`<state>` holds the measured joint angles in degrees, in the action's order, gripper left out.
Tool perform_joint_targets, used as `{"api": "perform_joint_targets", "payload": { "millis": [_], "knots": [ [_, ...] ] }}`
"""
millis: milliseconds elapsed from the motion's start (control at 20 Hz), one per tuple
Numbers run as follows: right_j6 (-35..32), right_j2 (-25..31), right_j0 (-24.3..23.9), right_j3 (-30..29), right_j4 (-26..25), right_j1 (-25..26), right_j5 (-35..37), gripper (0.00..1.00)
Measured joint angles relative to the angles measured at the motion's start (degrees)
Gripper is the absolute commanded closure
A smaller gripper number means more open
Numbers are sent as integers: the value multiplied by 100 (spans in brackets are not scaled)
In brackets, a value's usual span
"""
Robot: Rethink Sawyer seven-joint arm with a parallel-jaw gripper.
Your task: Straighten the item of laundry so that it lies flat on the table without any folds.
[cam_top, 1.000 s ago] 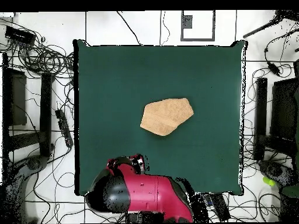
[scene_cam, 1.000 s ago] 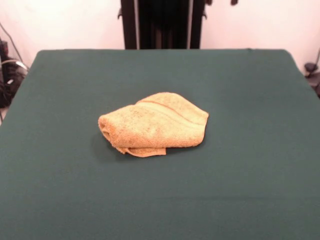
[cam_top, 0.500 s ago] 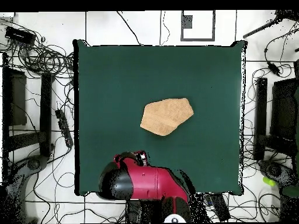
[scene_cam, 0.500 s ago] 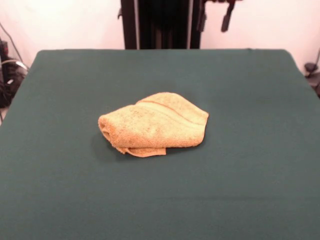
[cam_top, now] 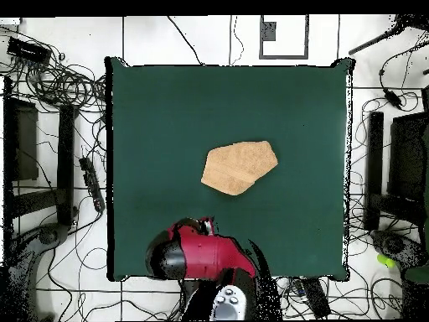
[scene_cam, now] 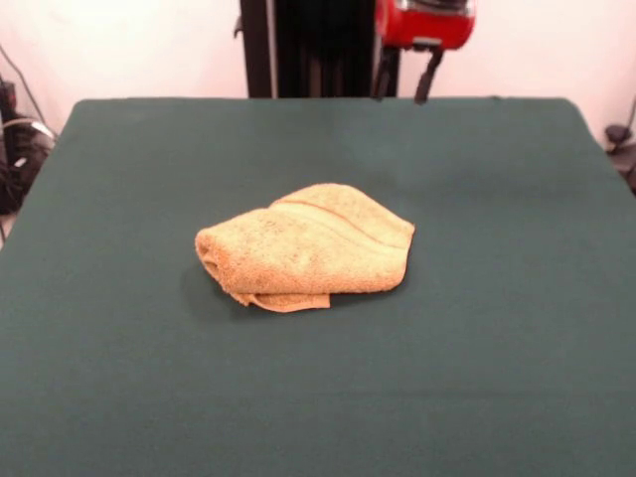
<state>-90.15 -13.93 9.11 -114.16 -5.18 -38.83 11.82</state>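
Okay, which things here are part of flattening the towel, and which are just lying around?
Part of the job:
- towel, bunched and folded near the table's middle
- table, green cloth
- gripper, open, up at the table's far edge, well clear of the towel

Just lying about:
- cables on the floor beside the table
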Motion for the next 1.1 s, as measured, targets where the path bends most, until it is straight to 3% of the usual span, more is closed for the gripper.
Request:
{"api": "perform_joint_targets", "payload": {
  "millis": [150,650,1100],
  "knots": [
    [-1,-380,471,282,4,542,-230,0],
    [-1,-1363,1387,1021,71,1826,-511,0],
    [-1,-2225,1892,1636,74,2586,-513,0]
  ]
}}
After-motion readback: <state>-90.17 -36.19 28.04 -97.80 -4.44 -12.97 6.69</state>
